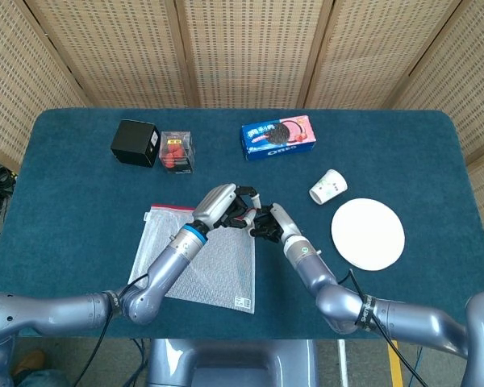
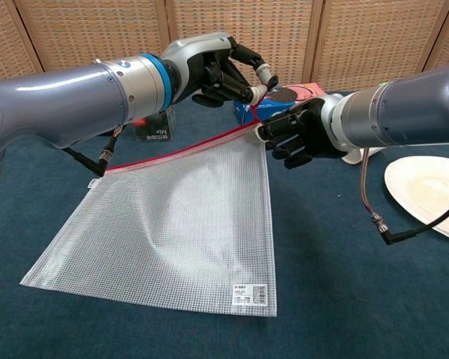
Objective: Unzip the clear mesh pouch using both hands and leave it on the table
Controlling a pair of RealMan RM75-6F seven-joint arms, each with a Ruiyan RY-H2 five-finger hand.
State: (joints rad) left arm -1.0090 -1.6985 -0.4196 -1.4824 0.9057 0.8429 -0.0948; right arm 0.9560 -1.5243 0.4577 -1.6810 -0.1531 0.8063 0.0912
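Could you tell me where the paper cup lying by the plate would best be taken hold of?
Probably around its middle. The paper cup lies on its side, rim toward the back right, so fingers coming from above could straddle the round wall. The right hand is nearer, but it is holding the mesh pouch.
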